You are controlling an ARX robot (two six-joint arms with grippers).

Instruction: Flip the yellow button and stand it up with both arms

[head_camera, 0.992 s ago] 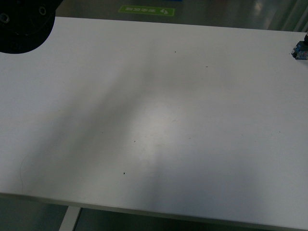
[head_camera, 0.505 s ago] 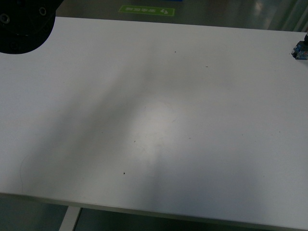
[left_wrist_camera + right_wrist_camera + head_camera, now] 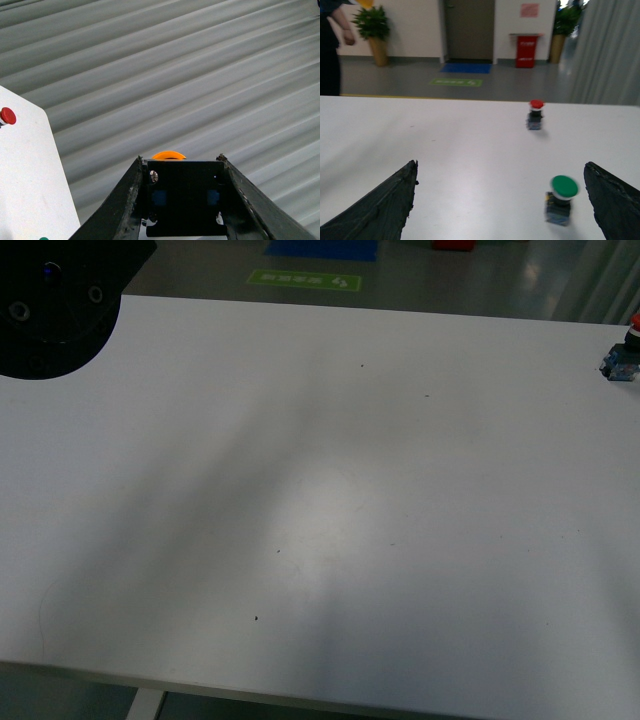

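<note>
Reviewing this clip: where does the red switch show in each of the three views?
Front view: the red switch is at the far right edge of the white table, partly cut off.
Left wrist view: its red cap shows on the table, apart from the held yellow button.
Right wrist view: it stands upright beyond the green switch.
Shared landmark: the white table.

Table (image 3: 330, 490) smooth white, faint sheen; yellow button (image 3: 182, 195) body matt black plastic.
</note>
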